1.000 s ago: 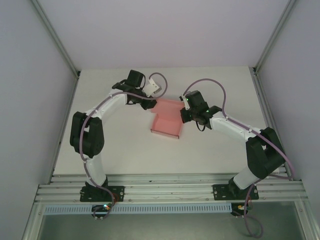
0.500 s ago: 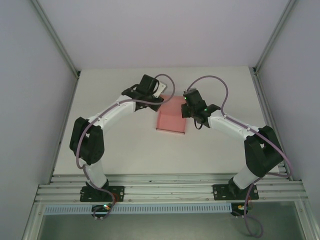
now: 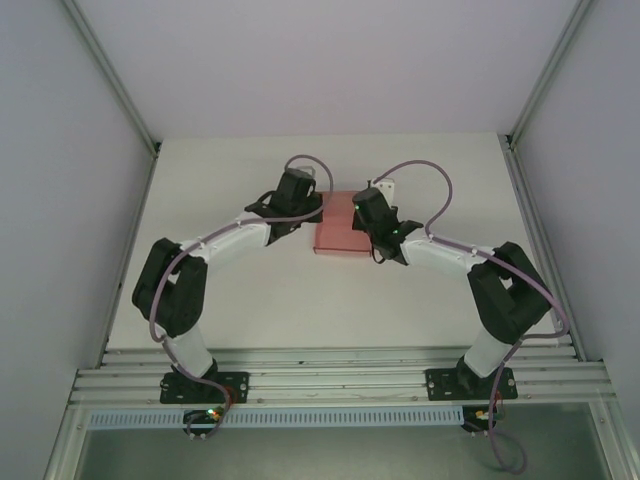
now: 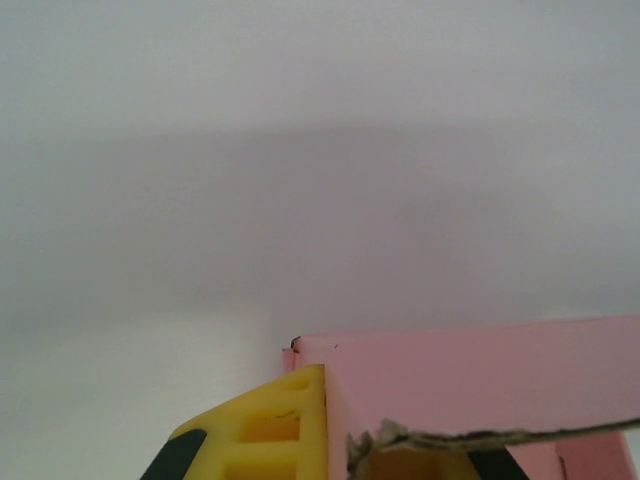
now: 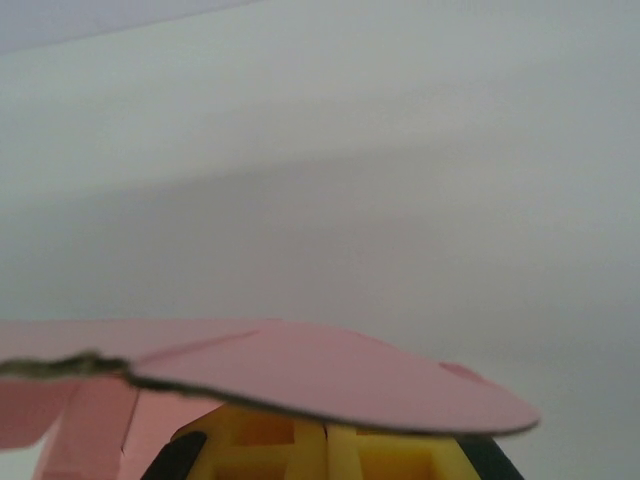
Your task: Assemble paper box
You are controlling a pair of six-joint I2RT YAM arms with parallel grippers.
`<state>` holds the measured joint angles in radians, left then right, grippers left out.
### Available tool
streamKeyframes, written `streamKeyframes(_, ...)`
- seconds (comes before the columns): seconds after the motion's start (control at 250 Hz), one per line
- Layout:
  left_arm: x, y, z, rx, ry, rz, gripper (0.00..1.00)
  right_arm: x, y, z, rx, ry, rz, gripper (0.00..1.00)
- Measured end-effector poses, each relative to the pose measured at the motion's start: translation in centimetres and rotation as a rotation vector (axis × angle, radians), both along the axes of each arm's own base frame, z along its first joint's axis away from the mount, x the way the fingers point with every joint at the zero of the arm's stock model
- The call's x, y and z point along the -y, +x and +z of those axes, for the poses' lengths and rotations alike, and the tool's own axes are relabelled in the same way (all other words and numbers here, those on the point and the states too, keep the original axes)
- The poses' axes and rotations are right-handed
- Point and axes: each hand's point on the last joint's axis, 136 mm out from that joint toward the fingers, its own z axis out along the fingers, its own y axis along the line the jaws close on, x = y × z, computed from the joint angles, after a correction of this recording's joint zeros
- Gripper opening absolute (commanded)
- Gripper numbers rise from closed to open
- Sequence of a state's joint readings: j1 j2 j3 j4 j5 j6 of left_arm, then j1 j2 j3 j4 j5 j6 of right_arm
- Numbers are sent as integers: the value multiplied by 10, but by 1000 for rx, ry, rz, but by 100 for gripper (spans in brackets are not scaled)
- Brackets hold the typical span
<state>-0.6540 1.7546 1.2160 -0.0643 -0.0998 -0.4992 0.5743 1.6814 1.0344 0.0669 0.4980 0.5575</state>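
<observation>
The paper box [image 3: 335,238] was held above the table [image 3: 230,290] between the two pincers, with the left pincer [image 3: 314,216] at its left edge and the right pincer [image 3: 358,212] at its right edge. Both pincers were drawn narrow, jaws together.

From the left wrist, the box's pink wall [image 4: 480,375] stood just ahead of the left pincer [image 4: 335,440], touching the right side of its yellow finger [image 4: 270,430].

From the right wrist, a curved pink flap [image 5: 320,370] lay across the tips of the right pincer [image 5: 328,428].

The left pincer nipped the card.
</observation>
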Motion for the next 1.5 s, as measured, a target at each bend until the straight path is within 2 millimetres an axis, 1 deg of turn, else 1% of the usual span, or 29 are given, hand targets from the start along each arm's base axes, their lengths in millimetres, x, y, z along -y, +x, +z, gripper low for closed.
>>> streamKeyframes(0.08, 1, -2, 0, 17, -14, 2, 3, 2, 1, -3, 26, 18, -21, 3)
streamKeyframes(0.176, 4, -9, -1, 34, -11, -7, 4, 3, -2, -10, 49, 31, -24, 3)
streamKeyframes(0.407, 5, -23, -5, 107, 38, -14, 3, -1, -12, -22, 106, -1, 33, 3)
streamKeyframes(0.527, 7, -38, -10, 163, 54, -21, 6, 3, -19, -25, 132, -1, 45, 2)
streamKeyframes(0.623, 7, -53, -20, 184, 57, -40, 9, 6, -29, -34, 131, 0, 60, 2)
streamKeyframes(0.739, 8, -64, -20, 220, 28, -57, 12, 4, -38, -33, 151, 18, 82, 2)
streamKeyframes(0.823, 11, -71, -21, 238, 21, -72, 20, 3, -43, -34, 161, 11, 98, 2)
streamKeyframes(0.915, 14, -81, -30, 230, 41, -101, 27, 2, -47, -35, 165, 0, 103, 0)
streamKeyframes(0.955, 15, -85, -33, 226, 49, -112, 33, 2, -48, -35, 168, -3, 105, 0)
streamKeyframes(1.002, 16, -89, -35, 221, 58, -126, 35, 2, -50, -35, 173, -5, 108, 0)
streamKeyframes(1.026, 17, -91, -34, 220, 58, -129, 37, 2, -51, -35, 174, -8, 111, 0)
streamKeyframes(1.066, 18, -94, -31, 220, 59, -139, 46, 3, -53, -36, 176, -14, 114, 0)
streamKeyframes(1.118, 17, -97, -26, 220, 54, -142, 65, 3, -56, -36, 179, -14, 119, 0)
streamKeyframes(1.186, 16, -102, -15, 225, 43, -146, 67, 3, -60, -36, 182, -15, 126, 0)
streamKeyframes(1.222, 16, -105, -9, 231, 36, -150, 73, 4, -62, -36, 183, -15, 128, 0)
streamKeyframes(1.25, 14, -107, -4, 233, 30, -148, 82, 4, -63, -37, 184, -17, 131, 0)
streamKeyframes(1.266, 14, -108, -2, 235, 34, -153, 88, 4, -63, -37, 185, -17, 132, 0)
streamKeyframes(1.282, 13, -109, 0, 232, 26, -148, 97, 3, -64, -36, 187, -17, 133, 0)
streamKeyframes(1.29, 12, -110, 2, 233, 26, -149, 99, 3, -64, -36, 188, -18, 134, 0)
streamKeyframes(1.374, 7, -115, 9, 223, 21, -143, 100, 2, -66, -36, 190, -34, 146, 2)
streamKeyframes(1.502, -5, -124, 17, 191, 9, -121, 100, -3, -70, -35, 192, -52, 162, 2)
